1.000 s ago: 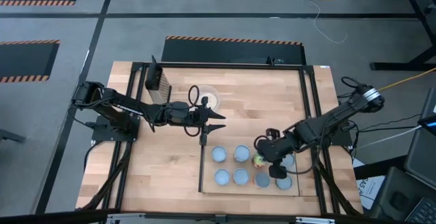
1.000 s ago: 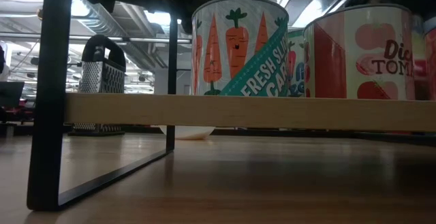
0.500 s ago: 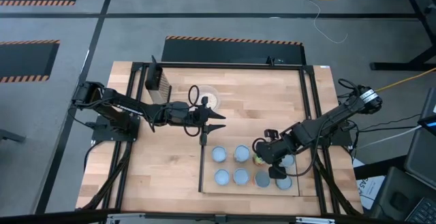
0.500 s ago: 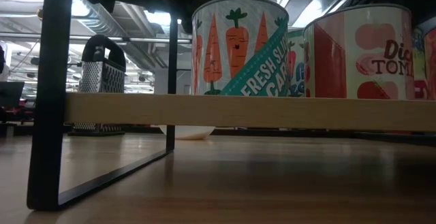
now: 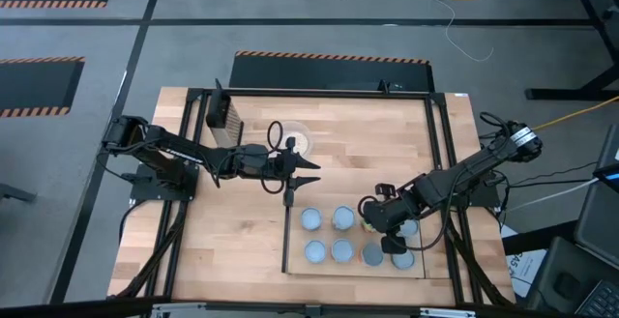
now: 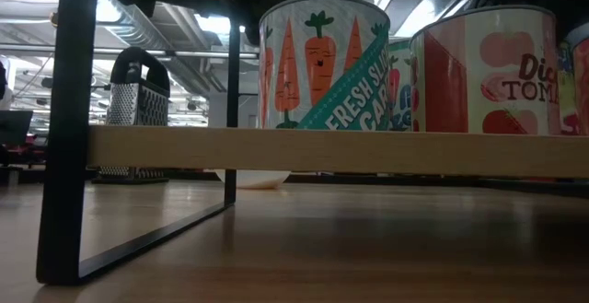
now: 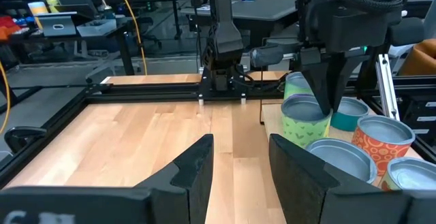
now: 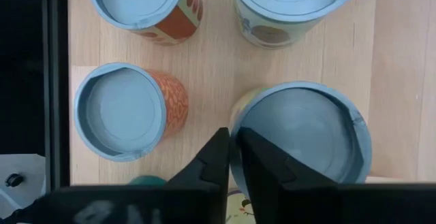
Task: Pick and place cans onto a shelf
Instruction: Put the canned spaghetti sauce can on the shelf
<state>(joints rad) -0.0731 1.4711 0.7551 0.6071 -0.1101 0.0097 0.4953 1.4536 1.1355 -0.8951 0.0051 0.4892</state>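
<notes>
While the right gripper (image 8: 233,157) reaches down over the shelf (image 5: 295,236), its two fingers are drawn nearly together across the raised rim of a green-labelled can (image 8: 303,142), one finger inside the lip and one outside. This looks like a rim pinch chosen because the neighbouring cans (image 5: 342,218) stand too close for a grasp around the body. That can stands upright in the back row of the shelf, bottom down on the wood, so I judge it to be at the point of being set in place rather than carried. The shelf already holds about eight cans in two rows, all upright with pale blue tops showing. From the low view, a carrot can (image 6: 322,64) and a tomato can (image 6: 483,68) sit side by side on the board. The left gripper (image 5: 309,171) waits with its fingers spread, holding nothing, above the bare table (image 5: 368,144) just beyond the shelf's back left corner. Behind it lies a clear bowl (image 5: 293,139), whose contents I cannot make out, and a grater (image 5: 224,115) stands farther back.
</notes>
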